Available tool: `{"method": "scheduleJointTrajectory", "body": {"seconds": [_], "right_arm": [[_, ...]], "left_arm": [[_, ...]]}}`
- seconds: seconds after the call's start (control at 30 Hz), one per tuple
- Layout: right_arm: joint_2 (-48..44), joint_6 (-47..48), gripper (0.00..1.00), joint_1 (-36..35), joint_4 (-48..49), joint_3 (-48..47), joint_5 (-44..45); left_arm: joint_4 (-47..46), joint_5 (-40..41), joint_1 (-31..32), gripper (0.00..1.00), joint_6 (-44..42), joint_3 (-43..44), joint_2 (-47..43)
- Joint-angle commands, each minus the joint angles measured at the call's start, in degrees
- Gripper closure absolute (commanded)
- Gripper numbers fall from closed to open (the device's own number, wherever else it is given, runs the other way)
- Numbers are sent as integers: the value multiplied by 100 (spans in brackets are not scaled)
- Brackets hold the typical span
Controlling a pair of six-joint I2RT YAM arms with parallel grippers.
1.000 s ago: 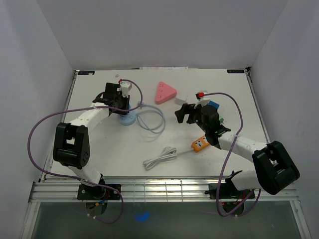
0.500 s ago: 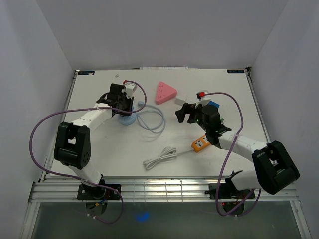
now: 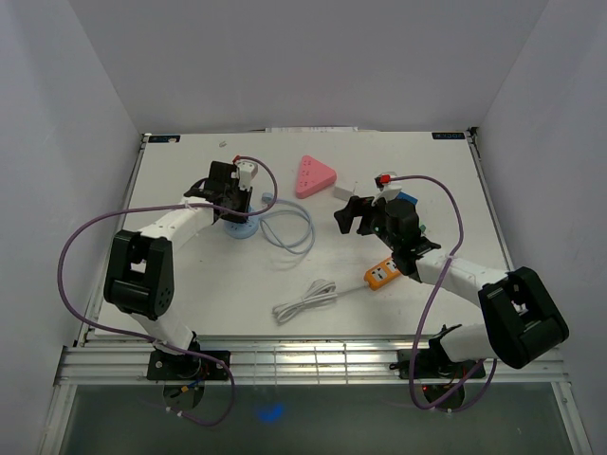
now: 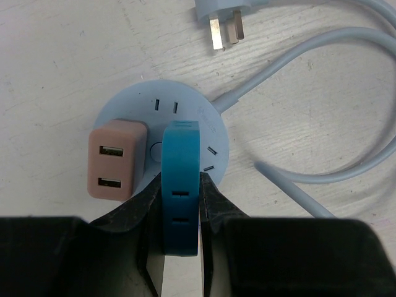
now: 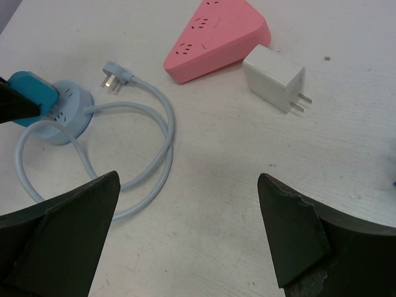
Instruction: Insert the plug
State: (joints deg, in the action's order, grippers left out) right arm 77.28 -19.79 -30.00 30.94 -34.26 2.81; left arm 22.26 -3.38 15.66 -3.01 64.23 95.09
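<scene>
The left tool is clamped on the blue plug, which stands on the round socket just beside a pink adapter. Seating looks unconfirmed, and release is not yet done. The right tool hangs with its jaws apart and empty, well off the socket.

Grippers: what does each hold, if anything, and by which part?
Left gripper pinches the blue plug by its two flat sides, over the round hub. Right gripper: open, nothing held.

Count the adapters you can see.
3: a tan one plugged into the round strip, a blue one in the left jaws, a white one beside the pink strip. The right arm may hide another.
</scene>
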Motion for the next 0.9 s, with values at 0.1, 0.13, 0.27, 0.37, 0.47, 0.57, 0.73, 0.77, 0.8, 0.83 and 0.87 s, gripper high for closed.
{"method": "scheduleJointTrajectory", "body": {"seconds": [0.1, 0.13, 0.27, 0.37, 0.47, 0.57, 0.73, 0.77, 0.8, 0.83, 0.87], "right_arm": [[68, -86, 3, 55, 132, -54, -87], [77, -86, 3, 47, 132, -46, -88], [86, -86, 3, 64, 141, -37, -122], [86, -95, 3, 82, 149, -46, -140], [95, -113, 3, 91, 149, -37, -149], [112, -139, 3, 117, 149, -37, -201], [104, -165, 3, 161, 167, -19, -219], [104, -174, 3, 170, 167, -19, -219], [112, -183, 3, 178, 167, -19, -219], [104, -192, 3, 187, 167, -28, -219], [104, -192, 3, 196, 167, -19, -219]], "left_arm": [[15, -49, -10, 100, -7, 11, 27], [24, -58, -2, 100, -7, 20, 36], [42, -67, -2, 100, -7, 37, 80], [42, -146, -2, 100, -51, 37, 80], [59, -84, 25, 100, -112, 37, 89], [50, -67, 77, 100, -148, 29, 115], [41, -22, 86, 100, -156, 20, 142], [24, -49, 86, 100, -174, 20, 142], [24, -49, 95, 100, -183, 20, 150], [41, -40, 95, 100, -200, 28, 159], [41, -5, 104, 100, -209, 29, 177]]}}
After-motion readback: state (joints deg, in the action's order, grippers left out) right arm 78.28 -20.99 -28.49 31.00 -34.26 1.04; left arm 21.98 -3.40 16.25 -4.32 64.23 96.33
